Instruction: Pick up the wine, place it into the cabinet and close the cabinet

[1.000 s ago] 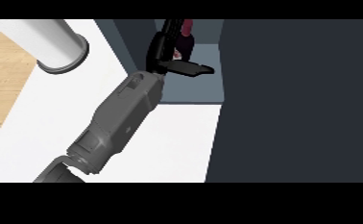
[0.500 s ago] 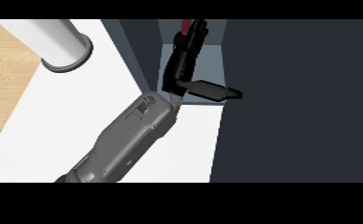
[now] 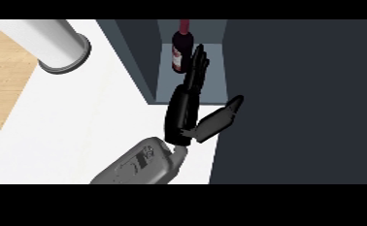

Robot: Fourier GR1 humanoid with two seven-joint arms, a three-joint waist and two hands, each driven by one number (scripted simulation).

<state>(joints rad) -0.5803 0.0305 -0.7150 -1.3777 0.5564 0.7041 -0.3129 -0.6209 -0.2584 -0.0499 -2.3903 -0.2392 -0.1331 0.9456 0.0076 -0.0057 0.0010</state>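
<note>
The wine bottle [image 3: 180, 50], dark with a red neck and a pale label, stands upright inside the open cabinet compartment [image 3: 161, 70]. My left hand [image 3: 185, 106] reaches into the compartment from the lower left. Its fingers [image 3: 197, 62] are straight and lie along the bottle's right side, and I cannot tell whether they touch it. The thumb [image 3: 219, 119] sticks out to the right, away from the bottle. The hand is open and holds nothing. My right hand does not show.
The cabinet's dark door or front [image 3: 294, 104] fills the right side, close to my thumb. A white cylinder on a grey base [image 3: 56, 43] stands on the white counter [image 3: 86, 118] at the upper left. Wooden floor shows past the counter's left edge.
The fingers were in front of the wine; they have drawn back. The bottle now stands in plain view in the compartment, and the hand sits a little lower.
</note>
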